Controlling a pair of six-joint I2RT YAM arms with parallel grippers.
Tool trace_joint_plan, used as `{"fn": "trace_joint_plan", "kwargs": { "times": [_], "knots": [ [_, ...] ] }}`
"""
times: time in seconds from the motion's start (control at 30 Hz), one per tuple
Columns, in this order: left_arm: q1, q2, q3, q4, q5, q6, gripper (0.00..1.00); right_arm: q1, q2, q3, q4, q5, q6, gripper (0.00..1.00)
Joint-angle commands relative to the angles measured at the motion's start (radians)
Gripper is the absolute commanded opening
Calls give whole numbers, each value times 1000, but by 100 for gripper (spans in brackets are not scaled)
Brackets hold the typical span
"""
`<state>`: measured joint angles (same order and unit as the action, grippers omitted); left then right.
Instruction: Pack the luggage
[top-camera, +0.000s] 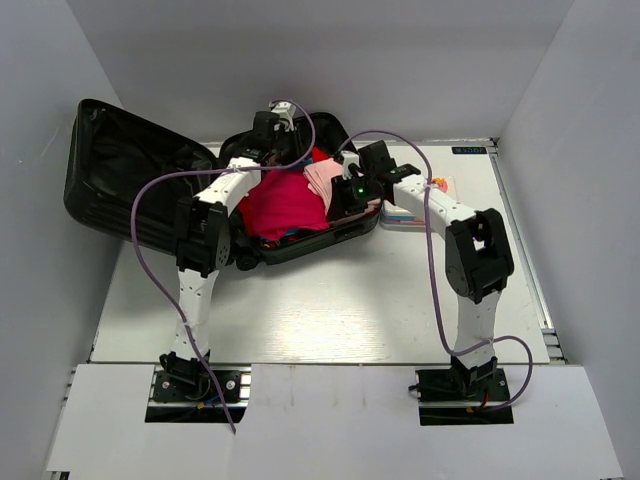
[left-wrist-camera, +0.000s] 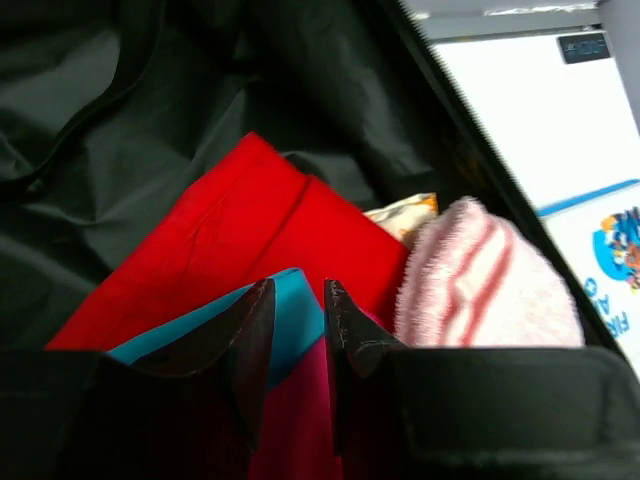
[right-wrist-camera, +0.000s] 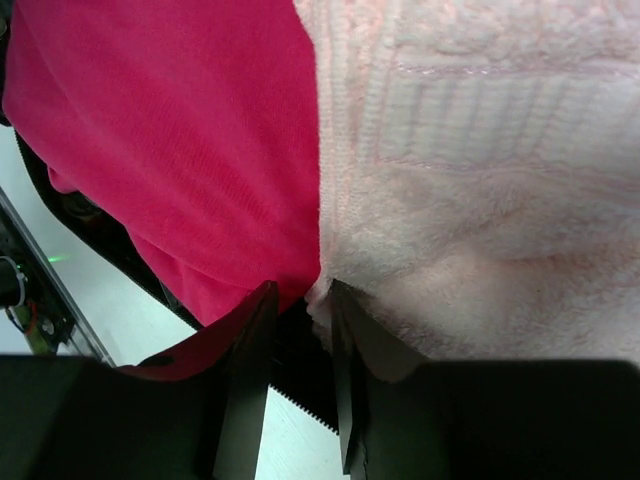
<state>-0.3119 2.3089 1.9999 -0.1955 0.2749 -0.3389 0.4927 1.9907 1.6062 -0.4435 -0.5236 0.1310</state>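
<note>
Top external view: the luggage (top-camera: 130, 170) lies open on the table (top-camera: 320, 310), at about 11 o'clock from the point midway between the two arm bases.
Lid half: thrown back at 9 o'clock of the base shell and tilted up, with only its shiny black lining showing.
Left gripper (left-wrist-camera: 297, 288): reaches into the base shell near its 12 o'clock rim. The fingers stand a narrow gap apart over a teal cloth (left-wrist-camera: 290, 320); whether they pinch it or merely hover cannot be told.
Red folded cloth (left-wrist-camera: 240, 240): lies fairly flat in the shell, at 12 o'clock of the teal cloth in the left wrist view.
Magenta garment (top-camera: 285, 205): heaped in the middle of the shell.
Pink towel (top-camera: 325, 178): inside the shell, touching the magenta garment on its 3 o'clock side.
Right gripper (right-wrist-camera: 302, 290): sits at the seam where garment and towel meet. The fingers are narrowly apart, one tip against the towel's edge; whether it is grasping cannot be told.
First-aid box (top-camera: 400, 215): on the table just beside the luggage at 3 o'clock, outside it.
Done, by the look of it: most of the clothing is in the shell.
Left, by judgement: pressing the heap level, perhaps adding the box, then swinging the lid over and shutting it.
</note>
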Motion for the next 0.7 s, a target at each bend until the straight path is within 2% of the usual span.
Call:
{"fn": "trace_joint_plan", "kwargs": {
  "times": [0.0,0.07,0.13,0.17,0.2,0.23,0.33,0.53,0.6,0.67],
  "knots": [
    [7,4,34,-19,-22,-31,36,24,-15,17,-9,20,-13,35],
    [5,-5,37,-21,-28,-28,39,23,-23,82,-44,48,-33,39],
    [5,-25,63,-42,-31,-15,55,20,-30,156,-78,50,-31,45],
    [7,-32,74,-64,-46,-2,63,17,-50,170,-89,44,-28,58],
    [8,-61,82,-73,-49,9,69,14,-61,182,-87,54,-22,63],
    [10,-74,97,-93,-54,20,82,14,-69,190,-86,69,-13,70],
    [14,-163,82,-130,-83,56,100,7,-130,196,-83,152,36,90],
    [16,-389,30,-261,-134,139,100,-54,-225,172,-196,440,125,90],
    [7,-440,-16,-315,-126,166,100,-113,-256,125,-218,519,145,90],
    [-4,-552,-139,-366,-121,198,100,-169,-262,85,-216,562,153,90]
  ]
}}
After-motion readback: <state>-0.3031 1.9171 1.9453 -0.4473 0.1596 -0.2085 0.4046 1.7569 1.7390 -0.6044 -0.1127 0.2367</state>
